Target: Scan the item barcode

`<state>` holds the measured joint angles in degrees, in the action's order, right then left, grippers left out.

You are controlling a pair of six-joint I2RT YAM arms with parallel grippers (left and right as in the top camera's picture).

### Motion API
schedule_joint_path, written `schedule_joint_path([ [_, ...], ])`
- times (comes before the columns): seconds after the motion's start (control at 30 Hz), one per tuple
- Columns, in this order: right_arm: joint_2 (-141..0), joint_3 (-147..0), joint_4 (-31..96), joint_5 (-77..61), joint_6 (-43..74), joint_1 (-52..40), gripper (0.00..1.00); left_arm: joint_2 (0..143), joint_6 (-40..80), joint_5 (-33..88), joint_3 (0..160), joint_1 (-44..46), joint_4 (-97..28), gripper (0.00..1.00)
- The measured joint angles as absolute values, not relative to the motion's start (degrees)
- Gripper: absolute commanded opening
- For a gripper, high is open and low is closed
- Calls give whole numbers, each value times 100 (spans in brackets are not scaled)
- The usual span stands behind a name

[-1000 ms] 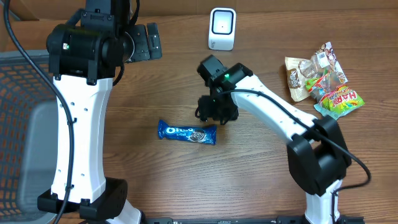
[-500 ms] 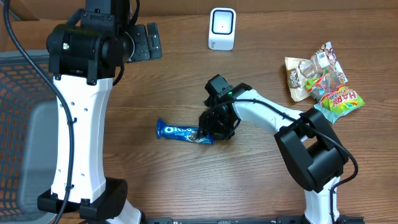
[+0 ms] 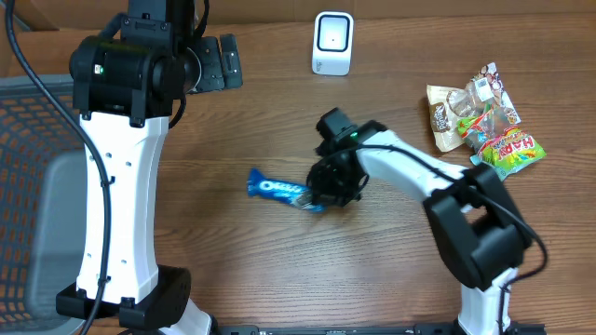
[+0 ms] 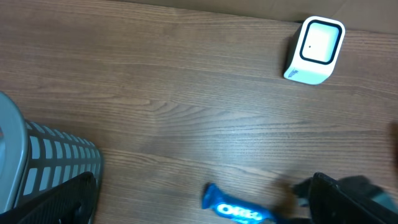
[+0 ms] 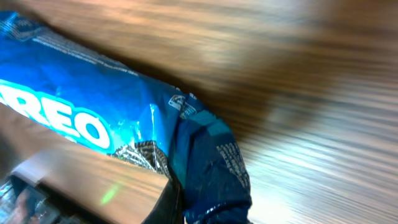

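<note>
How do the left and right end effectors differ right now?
The left end effector is open and empty; the right end effector is shut on one end of the Oreo pack. The left is toward the back of the table, the right near its middle. Both are black.

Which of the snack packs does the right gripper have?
The blue Oreo pack, mid-table: the right gripper is shut on its end. The other packs lie piled at the right of the table, untouched.
</note>
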<state>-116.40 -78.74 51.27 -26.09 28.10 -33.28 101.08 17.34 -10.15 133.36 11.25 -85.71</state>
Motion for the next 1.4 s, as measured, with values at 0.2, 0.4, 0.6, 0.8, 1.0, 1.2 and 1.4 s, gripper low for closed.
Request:
schedule_joint_path([
  [0.2,-10728,-8302,6569,-301,2604,-3052,4,10108,1734,-1015,13336,1125,-8571,100],
  [0.4,-10440,-8818,7942,2383,2598,-3052,4,10108,1734,-1015,13336,1125,-8571,100],
  [0.6,-10475,-8818,8547,3319,2613,-3079,4,10108,1734,-1015,13336,1125,-8571,100],
  [0.8,-10805,-8818,9129,3850,2716,-3107,4,10108,1734,-1015,13338,1125,-8571,100],
  [1.0,-11190,-8823,9500,4029,2808,-3479,4,10108,1734,-1015,13336,1125,-8571,100],
  [1.2,-11515,-8823,9710,4110,2912,-4106,4,10108,1734,-1015,13336,1125,-8571,100],
  [1.4,-11515,-8823,9714,4093,2976,-4748,18,10108,1734,-1015,13338,1125,-8571,100],
])
